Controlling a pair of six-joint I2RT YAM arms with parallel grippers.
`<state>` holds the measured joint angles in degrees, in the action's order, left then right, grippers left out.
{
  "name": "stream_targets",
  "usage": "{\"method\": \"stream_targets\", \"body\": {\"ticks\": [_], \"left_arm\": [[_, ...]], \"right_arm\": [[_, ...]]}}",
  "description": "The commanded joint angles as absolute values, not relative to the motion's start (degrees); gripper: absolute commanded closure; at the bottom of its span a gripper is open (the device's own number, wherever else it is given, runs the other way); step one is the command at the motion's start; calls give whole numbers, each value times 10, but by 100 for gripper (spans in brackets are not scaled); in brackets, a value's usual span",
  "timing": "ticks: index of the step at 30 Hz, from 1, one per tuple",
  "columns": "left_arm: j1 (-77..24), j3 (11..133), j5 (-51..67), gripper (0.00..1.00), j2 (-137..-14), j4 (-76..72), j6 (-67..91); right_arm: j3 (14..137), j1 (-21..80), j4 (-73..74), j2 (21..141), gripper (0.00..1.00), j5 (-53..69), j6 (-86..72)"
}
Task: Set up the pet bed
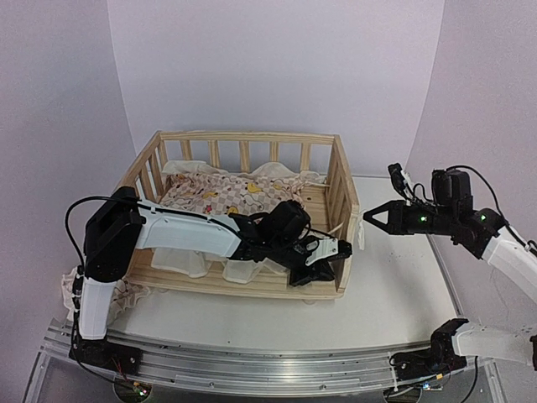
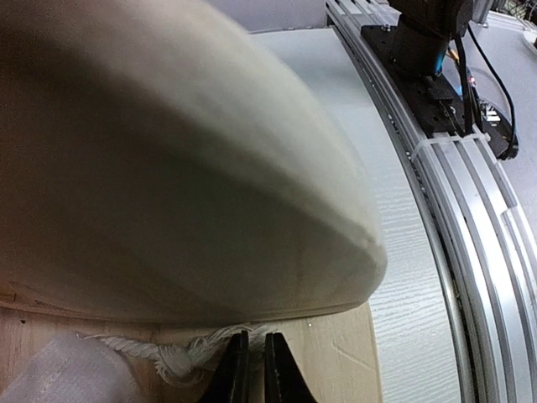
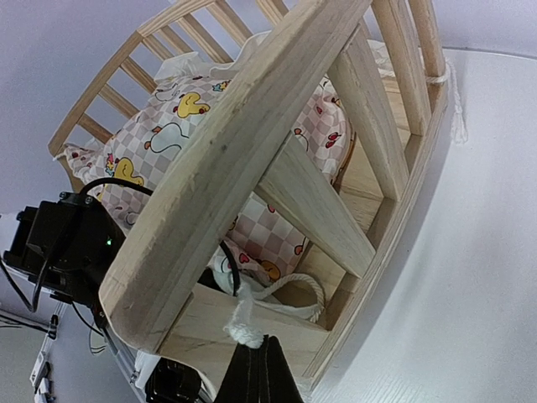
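Filling left wrist view: blurred beige shape (image 2: 168,168) | left end effector (image 2: 255,344): state unclear | right end effector (image 3: 262,346): clenched

I see the cushion (image 1: 220,196) lying in the bed frame (image 1: 243,134). My left gripper (image 1: 340,250) is at the frame's front right corner. My right gripper (image 1: 367,217) is just beside its right rail.

The left arm (image 1: 185,231) stretches low to the right, the left gripper (image 2: 252,374) narrowed to a slim gap. The right arm (image 1: 495,243) points leftward, with the right gripper (image 1: 369,217) pressed closed.
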<state>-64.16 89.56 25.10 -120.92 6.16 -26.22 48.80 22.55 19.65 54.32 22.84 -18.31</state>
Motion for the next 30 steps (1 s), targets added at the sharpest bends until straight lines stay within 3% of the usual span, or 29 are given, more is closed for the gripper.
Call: {"method": "stream_targets", "body": {"ticks": [1,10,26,30], "left_arm": [[-638,895,203,99,-1224,87,-276],[-620,873,148,100,-1194,47,-309],[-597,725,261,100,-1020,107,-395],[-600,741,240,100,-1034,85,-383]], "right_arm": [[489,226,178,534,100,228,-186],[491,226,178,531,100,231,-184],[490,226,177,534,100,232,-185],[492,226,177,539,100,230,-186]]}}
